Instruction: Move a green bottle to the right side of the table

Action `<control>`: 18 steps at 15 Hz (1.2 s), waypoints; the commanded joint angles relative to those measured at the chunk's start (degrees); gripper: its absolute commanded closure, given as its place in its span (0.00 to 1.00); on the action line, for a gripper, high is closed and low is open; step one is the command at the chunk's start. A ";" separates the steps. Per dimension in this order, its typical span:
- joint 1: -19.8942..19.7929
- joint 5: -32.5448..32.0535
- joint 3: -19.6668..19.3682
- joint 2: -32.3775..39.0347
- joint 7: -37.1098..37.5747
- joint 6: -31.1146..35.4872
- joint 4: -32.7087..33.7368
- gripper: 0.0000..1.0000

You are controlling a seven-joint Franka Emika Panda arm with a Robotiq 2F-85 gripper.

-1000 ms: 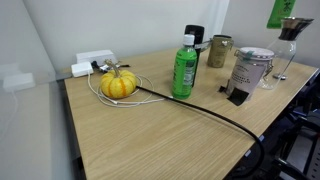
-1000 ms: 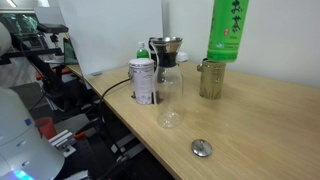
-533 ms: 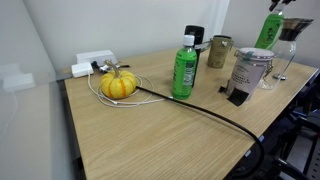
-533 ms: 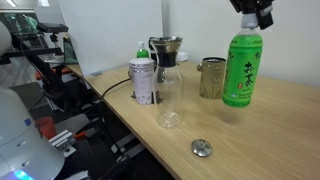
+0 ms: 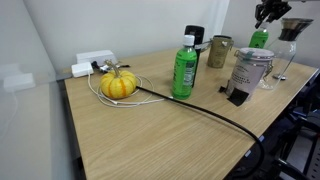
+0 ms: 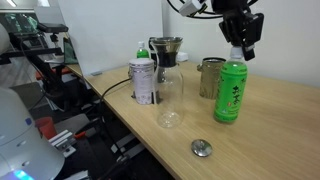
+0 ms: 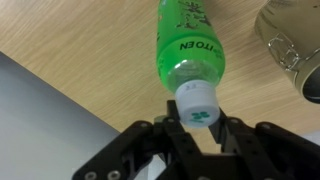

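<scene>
End effector: my end effector [image 7: 201, 125] sits over the top of the bottle, one finger [image 7: 172, 128] on each side of the white cap [image 7: 200, 103]. The gap is too narrow for me to tell whether I am pinching the cap or standing just off it.
Green bottle: the green bottle [image 7: 190, 40] with the printed label is directly under me. In an exterior view it stands upright [image 6: 231, 92] and its base seems to rest on the desk [image 6: 275, 130].
Neighbours: a metal tin [image 6: 211, 78] is just beside the bottle. A glass carafe [image 6: 170, 95] and a printed can [image 6: 143, 82] stand further along, and a small round lid [image 6: 203, 148] lies near the desk edge.
Far end: a second bottle with a white cap [image 5: 184, 68] stands well apart, mid-desk, with a small pumpkin [image 5: 118, 85] beyond it.
Step in hand: I judge this to be the set-down, with the bottle placed at the crowded end of the desk.
Next move: spread the fingers fully, then lift straight up so neither finger drags the cap and tips the bottle into the tin.
</scene>
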 commanded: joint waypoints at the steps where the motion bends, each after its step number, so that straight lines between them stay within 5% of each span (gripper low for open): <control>1: 1.90 3.34 -1.70 0.75 -4.08 0.62 0.35 0.91; 18: 3.45 9.22 -3.11 0.20 -13.38 -4.48 0.91 0.91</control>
